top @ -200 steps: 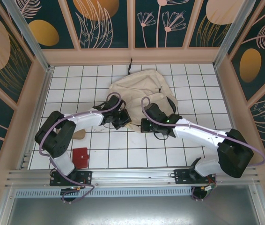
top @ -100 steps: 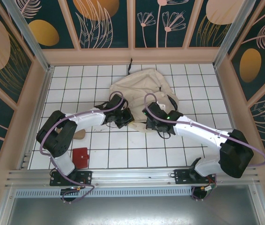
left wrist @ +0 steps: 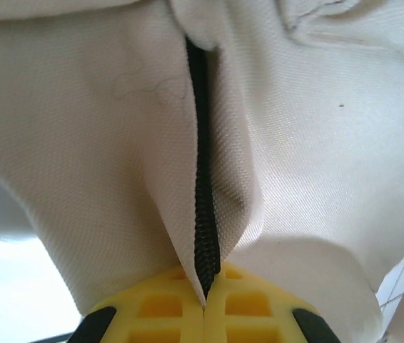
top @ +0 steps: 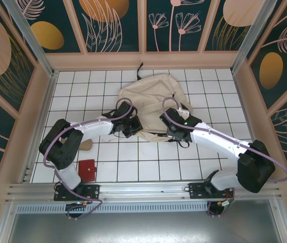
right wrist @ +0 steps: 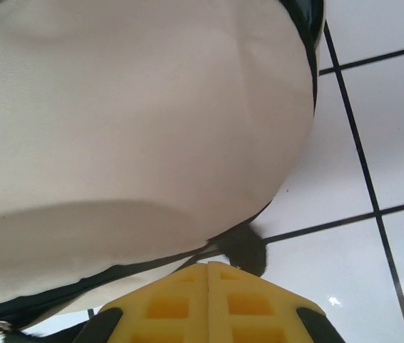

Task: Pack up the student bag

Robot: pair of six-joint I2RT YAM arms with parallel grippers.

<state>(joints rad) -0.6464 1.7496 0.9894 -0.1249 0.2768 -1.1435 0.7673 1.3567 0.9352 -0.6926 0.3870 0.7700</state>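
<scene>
- the student bag (top: 153,96) lies slumped on the white tiled table (top: 82,91), in the middle of the far half, with its near edge facing the two arms.
- my left gripper (top: 131,126) sits at the bag's near left edge, right against the cream fabric.
- from the left wrist camera, the left gripper's yellow fingers (left wrist: 159,307) are pressed together with no gap, and a fold of the bag's fabric is pinched between them.
- the black zipper line (left wrist: 200,179) runs straight down that fold and ends in the seam between the fingertips, so the left side has hold of the bag at the zipper.
- my right gripper (top: 178,130) is at the bag's near right edge, touching it.
- from the right wrist camera, its yellow fingers (right wrist: 166,304) are also fully closed against each other.
- the bag's rounded cream body bulges just above the right fingertips, and its black edging (right wrist: 246,249) comes down to meet the tips. i cannot tell whether any of that edging is actually caught between them.
- white tiles with dark grout lines show to the right of the bag in the right wrist view.
- a small red flat item (top: 87,170) lies on the near left of the table, well apart from the bag.
- a tan item (top: 85,145) sits beside the left arm, between the red one and the bag.
</scene>
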